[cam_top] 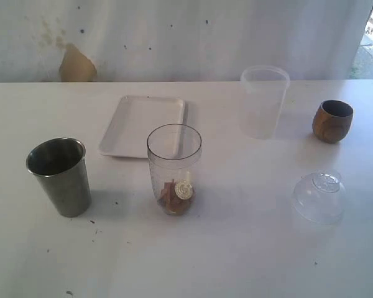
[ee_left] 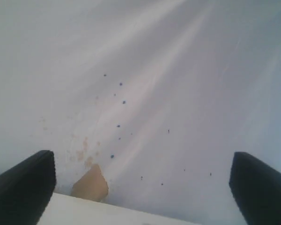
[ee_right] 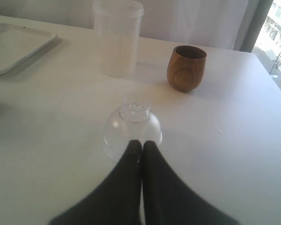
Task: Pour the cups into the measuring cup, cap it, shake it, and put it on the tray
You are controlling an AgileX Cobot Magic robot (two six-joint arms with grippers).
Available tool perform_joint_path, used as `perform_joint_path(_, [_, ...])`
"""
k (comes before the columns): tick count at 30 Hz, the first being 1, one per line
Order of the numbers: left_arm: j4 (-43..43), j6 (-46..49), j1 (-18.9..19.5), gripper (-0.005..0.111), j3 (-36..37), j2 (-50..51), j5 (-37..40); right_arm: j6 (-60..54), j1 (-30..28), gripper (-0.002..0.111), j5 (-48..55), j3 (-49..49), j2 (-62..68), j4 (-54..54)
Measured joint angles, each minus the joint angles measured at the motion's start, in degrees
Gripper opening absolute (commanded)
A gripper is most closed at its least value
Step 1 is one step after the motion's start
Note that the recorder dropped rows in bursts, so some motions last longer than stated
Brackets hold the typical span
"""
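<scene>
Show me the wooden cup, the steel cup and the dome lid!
wooden cup (cam_top: 331, 127): exterior view, on its rounded side.
steel tumbler (cam_top: 66, 185): exterior view, on its outer wall.
clear dome lid (cam_top: 319, 200): exterior view, on its curved shell.

Count on bench (cam_top: 236, 261):
Steel tumbler (cam_top: 59, 177): 1.
Wooden cup (cam_top: 332, 121): 1.
Clear measuring cup (cam_top: 174, 162): 1.
Frosted plastic container (cam_top: 263, 102): 1.
Clear dome lid (cam_top: 319, 197): 1.
White tray (cam_top: 137, 124): 1.
Small pieces (cam_top: 174, 197) inside the measuring cup: several, number not resolvable.

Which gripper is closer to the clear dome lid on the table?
The right. The right gripper, shut, has its tips at the edge of the dome lid. The left gripper, open, faces the back wall, with the lid nowhere in its view.
</scene>
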Motion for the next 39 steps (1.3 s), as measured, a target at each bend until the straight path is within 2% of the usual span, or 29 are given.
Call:
perform_joint_path(5, [6.3, -1.8, 0.0, 0.105, 0.0, 6.8, -4.5, 0.0, 0.0, 0.000, 0.0, 0.0, 0.0, 0.0])
perform_joint_path(11, [23.2, -12.8, 0.0, 0.105, 0.0, 21.9, -9.4, 0.0, 0.0, 0.000, 0.0, 0.0, 0.0, 0.0])
perform_joint_path(14, [28.1, -14.4, 0.0, 0.105, 0.0, 29.3, -12.0, 0.0, 0.0, 0.000, 0.0, 0.0, 0.0, 0.0])
perform_joint_path(16, [29.3, -13.9, 0.0, 0.105, 0.0, 34.0, -14.9, 0.0, 0.0, 0.000, 0.0, 0.0, 0.0, 0.0])
perform_joint_path(18, [30.0, -9.9, 0.0, 0.105, 0.0, 44.2, -21.8, 0.0, 0.0, 0.000, 0.0, 0.0, 0.0, 0.0])
perform_joint_path(24, [30.3, -1.5, 0.0, 0.105, -0.3, 63.9, -31.9, -0.2, 0.0, 0.000, 0.0, 0.0, 0.0, 0.0])
perform_joint_path(33, [30.5, 4.3, 0.0, 0.105, -6.8, 81.2, -38.3, -0.6, 0.0, 0.000, 0.0, 0.0, 0.0, 0.0])
perform_joint_path(39, [30.9, 8.4, 0.0, 0.105, -9.8, 89.4, -42.0, -0.6, 0.0, 0.000, 0.0, 0.0, 0.0, 0.0])
